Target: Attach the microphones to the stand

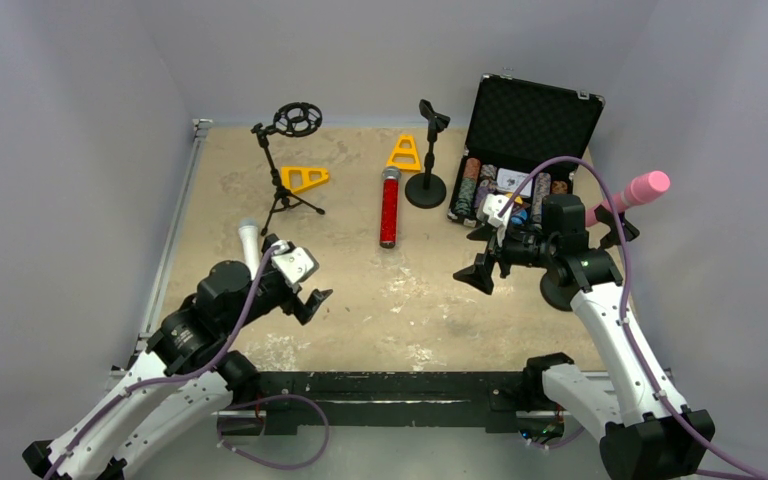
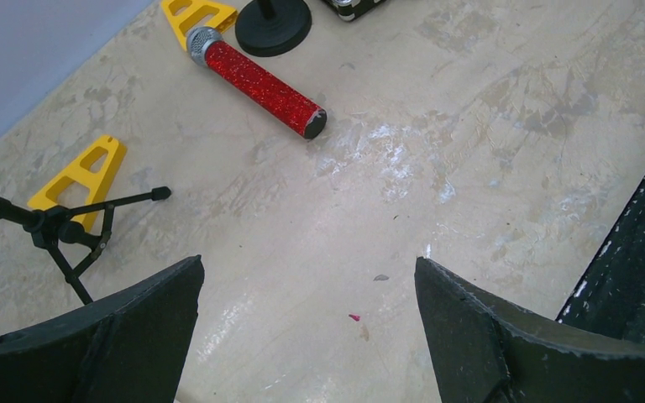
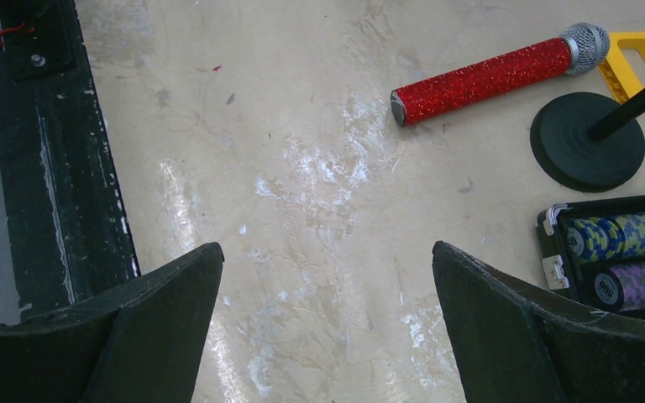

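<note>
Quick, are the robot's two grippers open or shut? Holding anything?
Left gripper: open, holding nothing.
Right gripper: open, holding nothing.

Red microphone (image 1: 389,208) lies flat on table (image 1: 380,290) between tripod stand (image 1: 282,175) and round-base stand (image 1: 426,160). Pink microphone (image 1: 640,190) sits tilted on black stand (image 1: 618,228) at right. White microphone (image 1: 249,243) is partly hidden behind left arm (image 1: 195,325). 2 yellow wedges (image 1: 305,179) lie near the back. Left pincer (image 1: 312,296) and right pincer (image 1: 480,256) are spread wide, empty.

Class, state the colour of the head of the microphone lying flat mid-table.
Silver mesh head on the glittery red microphone; shows best in the right wrist view.
</note>
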